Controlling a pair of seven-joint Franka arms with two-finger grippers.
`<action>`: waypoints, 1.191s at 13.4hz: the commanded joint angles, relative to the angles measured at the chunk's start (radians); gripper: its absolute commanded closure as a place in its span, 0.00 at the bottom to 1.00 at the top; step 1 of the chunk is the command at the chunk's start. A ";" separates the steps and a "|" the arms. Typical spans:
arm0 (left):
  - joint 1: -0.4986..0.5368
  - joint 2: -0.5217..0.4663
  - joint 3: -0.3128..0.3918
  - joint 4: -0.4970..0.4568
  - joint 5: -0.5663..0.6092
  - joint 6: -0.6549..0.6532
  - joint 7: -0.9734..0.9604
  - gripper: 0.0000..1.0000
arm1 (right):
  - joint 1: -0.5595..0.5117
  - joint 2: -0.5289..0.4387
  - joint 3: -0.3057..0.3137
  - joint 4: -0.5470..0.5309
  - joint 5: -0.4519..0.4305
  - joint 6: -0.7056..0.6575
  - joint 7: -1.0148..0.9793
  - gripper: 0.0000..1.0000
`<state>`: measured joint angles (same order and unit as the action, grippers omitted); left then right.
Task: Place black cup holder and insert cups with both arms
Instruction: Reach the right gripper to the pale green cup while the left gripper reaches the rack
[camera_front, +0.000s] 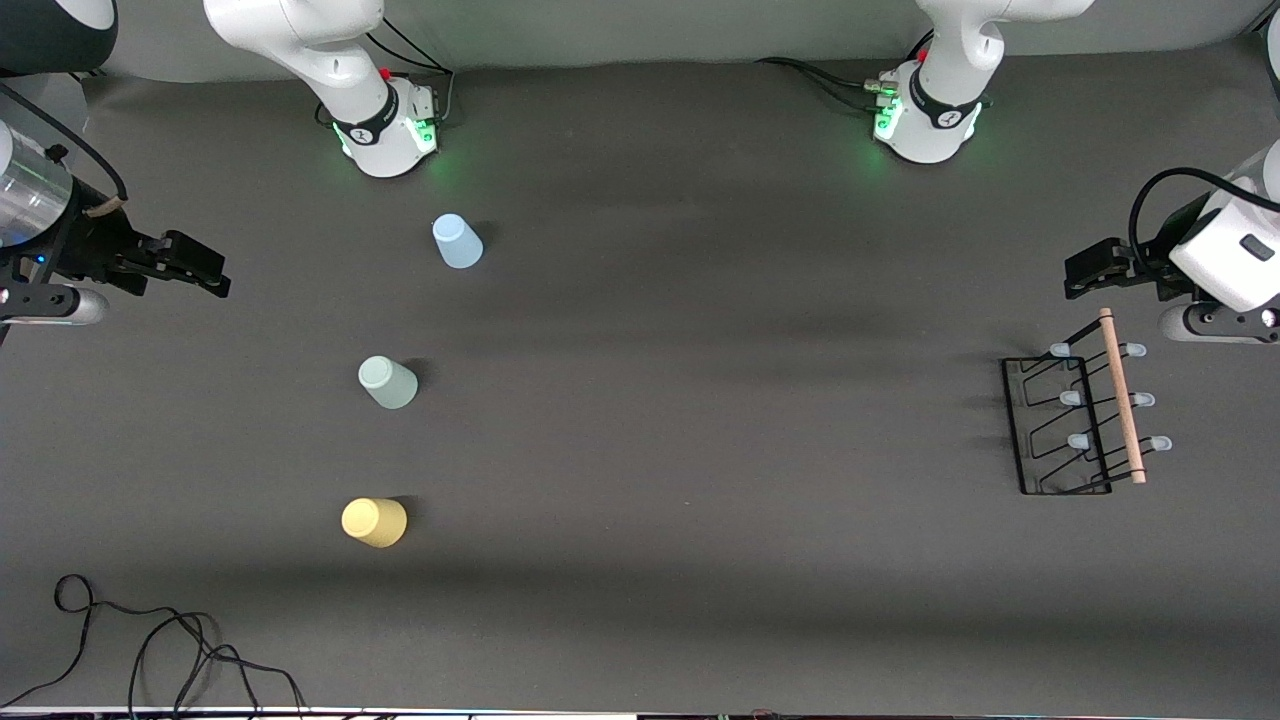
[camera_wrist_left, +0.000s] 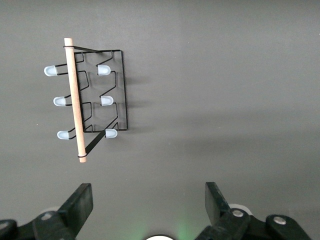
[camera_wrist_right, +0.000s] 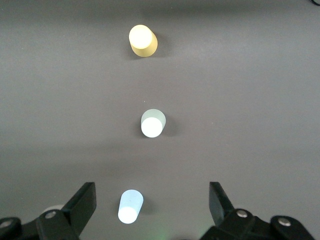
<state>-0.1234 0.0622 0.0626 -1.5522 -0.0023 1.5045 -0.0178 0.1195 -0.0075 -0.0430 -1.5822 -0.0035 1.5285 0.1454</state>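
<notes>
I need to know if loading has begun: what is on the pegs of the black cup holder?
Nothing: all six pale-capped pegs of the black cup holder are bare. The blue cup, green cup and yellow cup stand upside down on the table, hiding their insides.

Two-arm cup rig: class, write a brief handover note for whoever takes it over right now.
Left gripper: open, empty, up beside the black cup holder at its end of the table.
Right gripper: open, empty, waiting at its end.
Cups stand upside down in a row: light blue cup nearest the bases, green cup in the middle, yellow cup nearest the front camera.
Done: nothing.
Left: place holder, put all three cups on pegs.
</notes>
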 joint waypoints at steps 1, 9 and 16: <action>-0.019 0.007 0.016 0.020 0.018 -0.015 0.004 0.00 | 0.011 -0.023 -0.009 -0.018 0.016 0.001 0.002 0.00; -0.019 0.004 0.017 0.012 0.018 -0.017 -0.005 0.00 | 0.009 -0.019 -0.015 -0.016 0.016 -0.010 -0.010 0.00; 0.157 -0.067 0.028 -0.198 0.041 0.148 0.185 0.00 | 0.009 0.021 -0.009 -0.015 0.017 -0.007 -0.010 0.00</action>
<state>-0.0261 0.0511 0.0921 -1.6679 0.0269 1.6088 0.0936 0.1211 0.0032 -0.0458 -1.5927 -0.0034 1.5138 0.1447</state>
